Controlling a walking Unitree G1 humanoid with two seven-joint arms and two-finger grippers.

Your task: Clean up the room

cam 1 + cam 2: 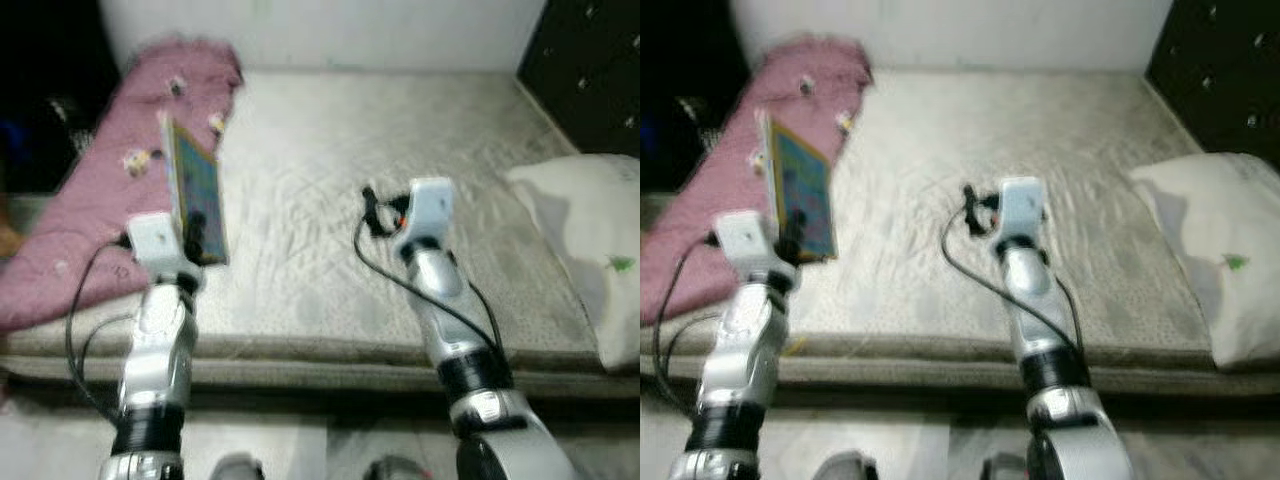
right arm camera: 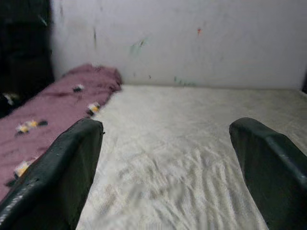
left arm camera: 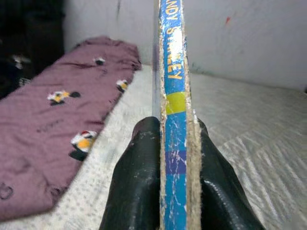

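My left gripper (image 1: pixel 195 235) is shut on a thin book (image 1: pixel 195 190) with a blue cover, held upright over the left part of the mattress (image 1: pixel 330 170). In the left wrist view the book's blue spine (image 3: pixel 173 120) stands between the two black fingers (image 3: pixel 136 182). My right gripper (image 1: pixel 372 212) hovers over the middle of the mattress, open, with nothing between its fingers (image 2: pixel 62 172).
A pink blanket (image 1: pixel 110 180) with small prints lies along the mattress's left side. A white pillow (image 1: pixel 590 240) sits at the right edge. A dark cabinet (image 1: pixel 590 70) stands at the back right, and a pale wall (image 2: pixel 182 38) runs behind the bed.
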